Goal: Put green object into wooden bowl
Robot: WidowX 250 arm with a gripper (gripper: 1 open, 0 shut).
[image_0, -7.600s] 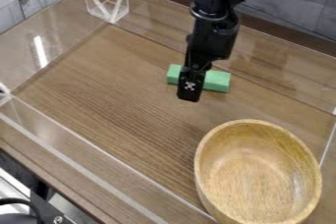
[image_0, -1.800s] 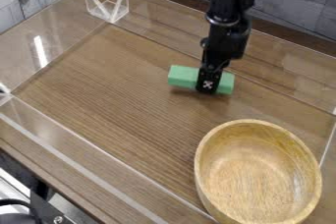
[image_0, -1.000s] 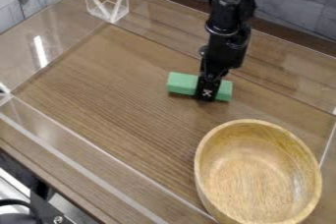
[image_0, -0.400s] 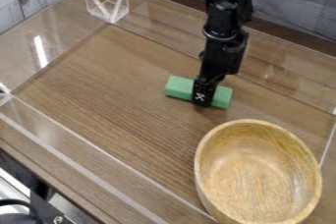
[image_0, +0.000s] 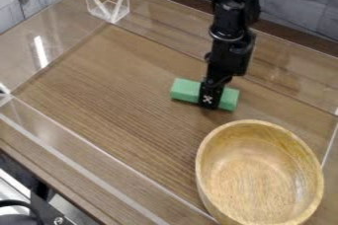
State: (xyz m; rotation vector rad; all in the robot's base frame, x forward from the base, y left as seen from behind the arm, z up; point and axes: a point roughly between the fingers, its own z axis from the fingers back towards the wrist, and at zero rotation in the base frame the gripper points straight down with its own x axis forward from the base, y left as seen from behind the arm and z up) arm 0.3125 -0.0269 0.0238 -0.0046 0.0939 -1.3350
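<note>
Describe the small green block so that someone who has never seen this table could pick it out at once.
Start at the large round light-wood bowl at the near right of the wood-grain table. Just behind its rim, toward the table's middle, lies the small flat mint-green block, with the black gripper shut near its middle from above. It is the only green thing there, and far smaller than the bowl.

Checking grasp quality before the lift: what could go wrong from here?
1. The jaws sit slightly right of the green block's middle, so it may tilt or slip out when lifted.
2. The block still lies on the table, outside the wooden bowl; carried low, it could catch the bowl's thick rim.
3. The gripper hides the contact, so the hold itself is unconfirmed.
</note>
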